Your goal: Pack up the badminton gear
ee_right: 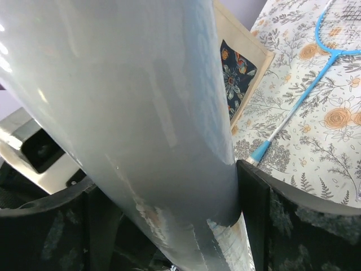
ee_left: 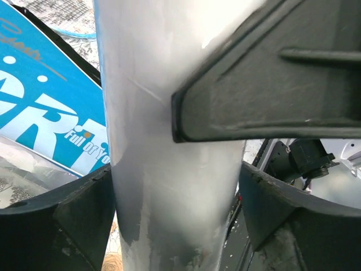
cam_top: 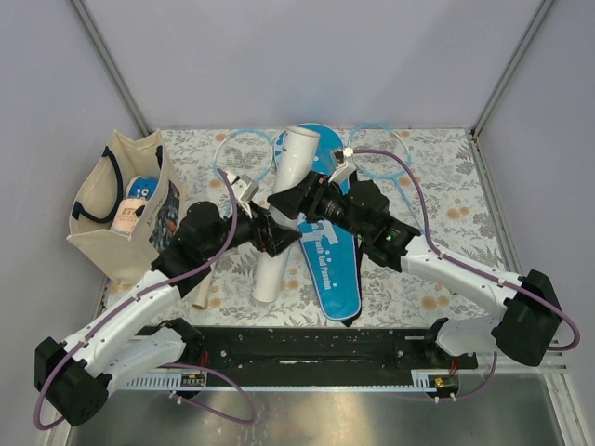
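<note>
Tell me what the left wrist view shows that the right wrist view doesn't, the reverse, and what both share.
Only the left wrist: the blue cover with white lettering, and the other arm's finger against the white tube. Only the right wrist: the cloth bag and a racket's shaft. Both: that tube, held between each camera's own fingers.

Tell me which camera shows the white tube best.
Top external: the white tube shows almost end to end, only its middle hidden. Both wrist views show just a close stretch between fingers.
</note>
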Action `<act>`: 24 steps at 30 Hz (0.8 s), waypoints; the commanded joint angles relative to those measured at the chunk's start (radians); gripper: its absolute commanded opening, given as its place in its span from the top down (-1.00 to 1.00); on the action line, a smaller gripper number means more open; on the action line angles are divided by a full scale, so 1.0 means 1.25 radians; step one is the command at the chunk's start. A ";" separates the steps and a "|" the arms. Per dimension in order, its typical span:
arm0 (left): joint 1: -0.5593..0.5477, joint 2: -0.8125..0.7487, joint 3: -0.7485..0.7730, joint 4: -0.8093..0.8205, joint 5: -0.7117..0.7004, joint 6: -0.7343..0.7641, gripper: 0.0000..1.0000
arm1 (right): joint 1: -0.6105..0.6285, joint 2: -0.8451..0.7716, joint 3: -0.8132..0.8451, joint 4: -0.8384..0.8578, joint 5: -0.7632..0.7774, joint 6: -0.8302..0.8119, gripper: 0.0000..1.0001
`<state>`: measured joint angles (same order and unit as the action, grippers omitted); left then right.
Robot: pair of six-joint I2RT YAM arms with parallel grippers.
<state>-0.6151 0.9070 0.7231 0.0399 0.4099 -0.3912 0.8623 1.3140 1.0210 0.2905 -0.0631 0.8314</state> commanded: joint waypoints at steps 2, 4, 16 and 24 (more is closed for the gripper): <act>-0.004 -0.031 0.015 0.014 -0.024 0.049 -0.98 | -0.020 -0.012 0.015 0.033 0.009 -0.010 -0.26; -0.004 -0.040 0.023 -0.008 -0.009 0.064 -0.98 | -0.049 -0.014 0.031 0.007 -0.014 -0.015 -0.24; -0.004 -0.130 0.052 -0.205 -0.026 0.254 -0.98 | -0.423 -0.040 0.095 -0.381 -0.188 -0.228 -0.21; -0.004 -0.205 -0.016 -0.220 -0.179 0.288 -0.98 | -0.685 0.091 0.271 -0.769 -0.194 -0.481 -0.31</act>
<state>-0.6163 0.6960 0.7345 -0.2523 0.3061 -0.0811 0.0917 1.3464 1.1969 -0.3859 -0.2810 0.4488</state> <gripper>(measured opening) 0.988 0.782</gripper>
